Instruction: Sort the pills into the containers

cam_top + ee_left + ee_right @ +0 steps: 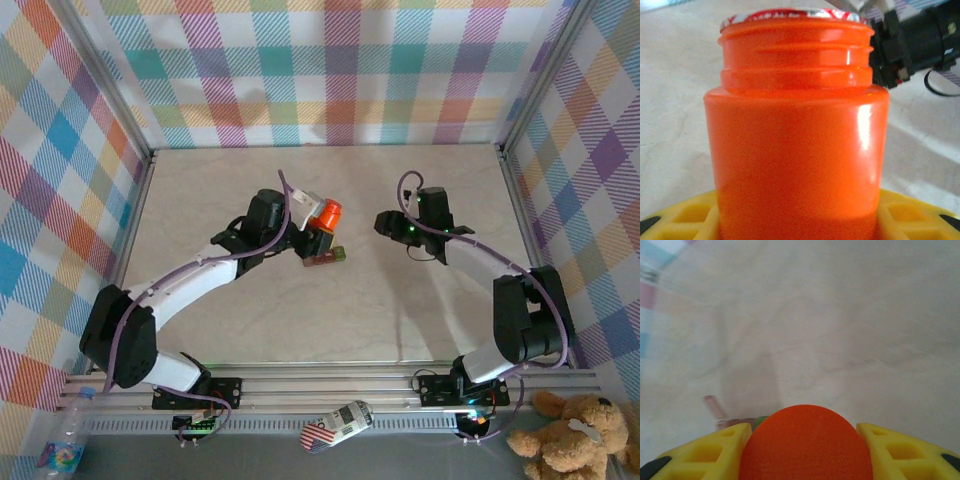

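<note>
— Jaws of our left gripper [313, 226] clamp the orange bottle [797, 150], threaded neck bare; our right gripper [385, 222] pinches the orange cap [805, 445].
— And the containers [325, 257]?
— We see a red-brown strip, one end green, on the table [400, 310] just beside the bottle, well apart from the plaid walls [340, 70].

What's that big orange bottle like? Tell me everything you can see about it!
The orange bottle is round, shiny plastic and not see-through. It has a wide body, a rounded shoulder and a narrower neck with bare screw ridges, so its cap is off. A silver-and-red rim shows at the mouth. The left gripper holds it by the bottom, with yellow fingers on both sides.
</note>
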Controlling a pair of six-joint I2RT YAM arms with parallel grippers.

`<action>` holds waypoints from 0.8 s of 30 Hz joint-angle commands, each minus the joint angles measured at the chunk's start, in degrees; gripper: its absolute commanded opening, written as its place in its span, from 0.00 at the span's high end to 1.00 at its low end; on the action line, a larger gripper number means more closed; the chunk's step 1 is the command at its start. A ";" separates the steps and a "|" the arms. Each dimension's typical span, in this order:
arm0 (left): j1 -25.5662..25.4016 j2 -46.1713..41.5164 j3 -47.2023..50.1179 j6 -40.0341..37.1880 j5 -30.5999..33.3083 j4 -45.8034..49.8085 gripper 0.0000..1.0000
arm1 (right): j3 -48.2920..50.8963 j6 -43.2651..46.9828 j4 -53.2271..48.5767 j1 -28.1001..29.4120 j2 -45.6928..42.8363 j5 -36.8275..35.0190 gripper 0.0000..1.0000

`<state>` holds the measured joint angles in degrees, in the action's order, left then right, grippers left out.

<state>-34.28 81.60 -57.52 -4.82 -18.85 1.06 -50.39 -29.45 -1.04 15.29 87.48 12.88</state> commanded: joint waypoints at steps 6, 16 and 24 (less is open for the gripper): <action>0.45 -5.79 4.40 1.91 5.59 -4.22 1.00 | 1.82 -1.65 -5.12 0.88 4.63 -17.61 0.63; 0.44 -10.00 9.70 3.93 8.22 -6.15 1.00 | 3.38 -6.30 -4.49 3.64 9.02 -24.93 0.58; 0.46 -11.32 12.29 5.51 9.10 -7.51 1.00 | 3.59 -8.43 -5.62 4.57 10.39 -23.62 0.34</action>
<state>-34.28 72.10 -46.28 -0.62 -10.46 -3.44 -47.46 -35.92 -3.57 19.38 96.20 -11.07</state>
